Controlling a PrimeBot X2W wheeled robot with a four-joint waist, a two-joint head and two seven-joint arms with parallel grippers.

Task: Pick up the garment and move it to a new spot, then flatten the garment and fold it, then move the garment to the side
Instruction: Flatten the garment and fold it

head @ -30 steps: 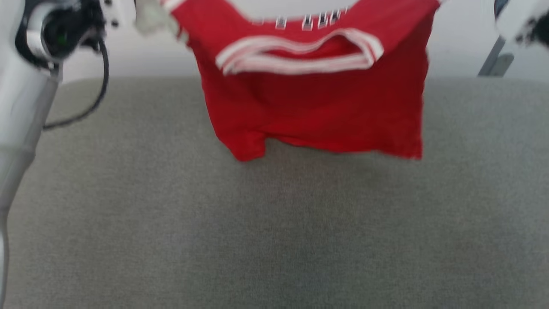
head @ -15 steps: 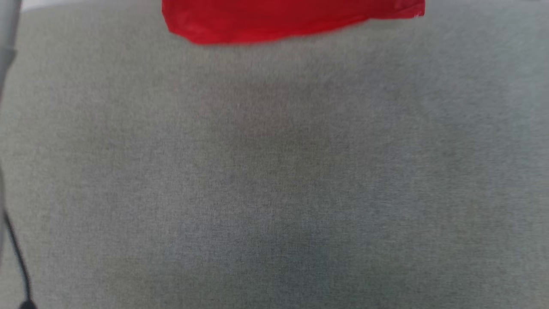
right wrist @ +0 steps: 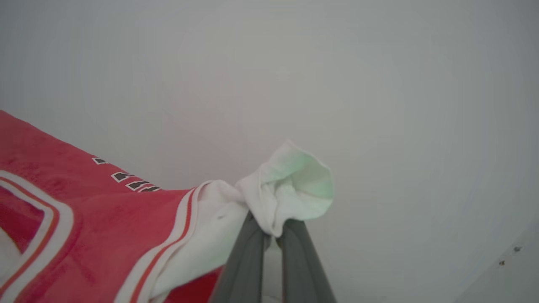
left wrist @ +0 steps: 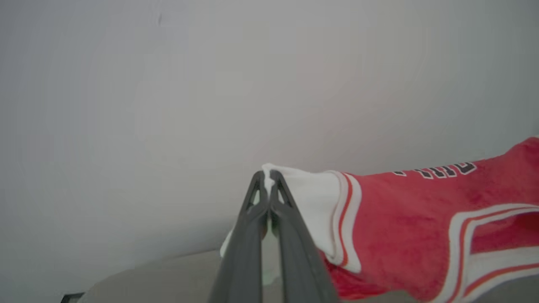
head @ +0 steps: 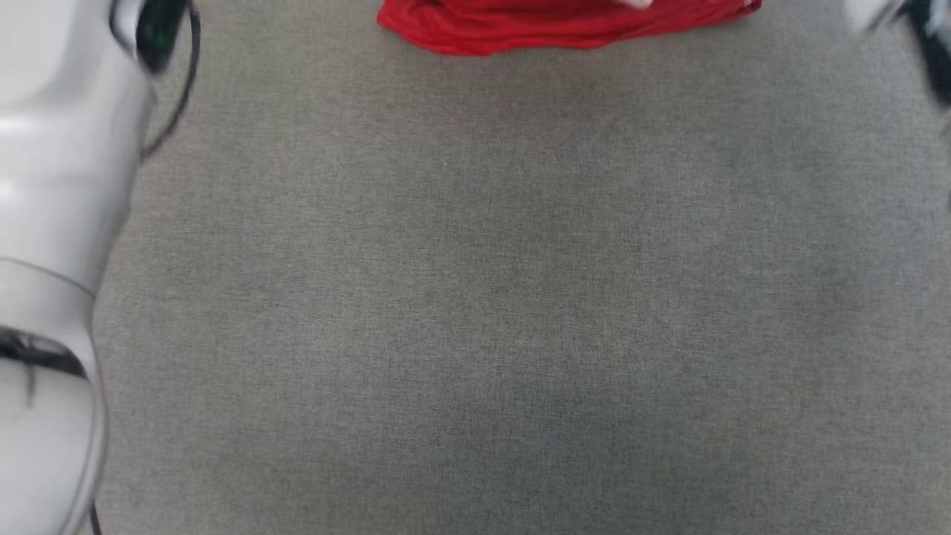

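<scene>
The garment (left wrist: 404, 235) is a red jersey with white sleeves, striped trim and black lettering, held up stretched between my two grippers. My left gripper (left wrist: 267, 174) is shut on one white sleeve. My right gripper (right wrist: 269, 229) is shut on the other white sleeve, which bunches over its fingertips. In the right wrist view the garment (right wrist: 84, 227) spreads to the left. In the head view the garment's red lower edge (head: 565, 26) shows at the top, over the grey cloth surface (head: 483, 297).
My pale left forearm (head: 52, 223) with a black cable fills the head view's left side. A blurred part of my right arm (head: 921, 30) sits at the top right. A plain pale wall (left wrist: 168, 84) stands behind the garment.
The head view has tilted downward, so the garment now shows just as a red strip at the top. My left forearm has come into the left side.
</scene>
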